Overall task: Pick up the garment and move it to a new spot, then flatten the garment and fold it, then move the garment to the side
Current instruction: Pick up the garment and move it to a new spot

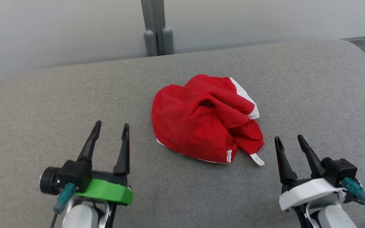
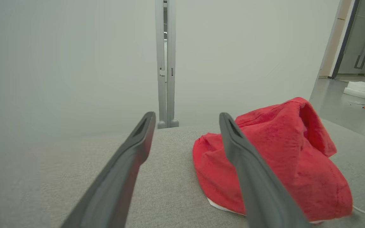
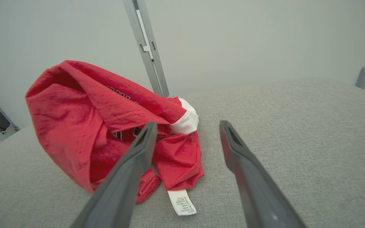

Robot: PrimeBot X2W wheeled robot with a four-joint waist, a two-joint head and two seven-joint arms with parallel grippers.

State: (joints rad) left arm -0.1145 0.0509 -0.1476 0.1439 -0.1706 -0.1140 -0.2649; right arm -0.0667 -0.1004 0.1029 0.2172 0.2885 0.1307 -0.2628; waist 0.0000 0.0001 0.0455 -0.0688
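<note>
Red fabric garment (image 1: 201, 126) with white trim lies bunched in a heap at the middle of the grey fabric-covered table (image 1: 59, 95), between the two end effectors and touching neither. Left end effector (image 1: 111, 124) and right end effector (image 1: 288, 138) both stand spread and empty. Expect light, limp, non-fragile cloth that drapes and may slip if pinched thinly. Recommended hold: a raised fold, or the hem near the white care label (image 1: 257, 159), gathering more than one layer.
</note>
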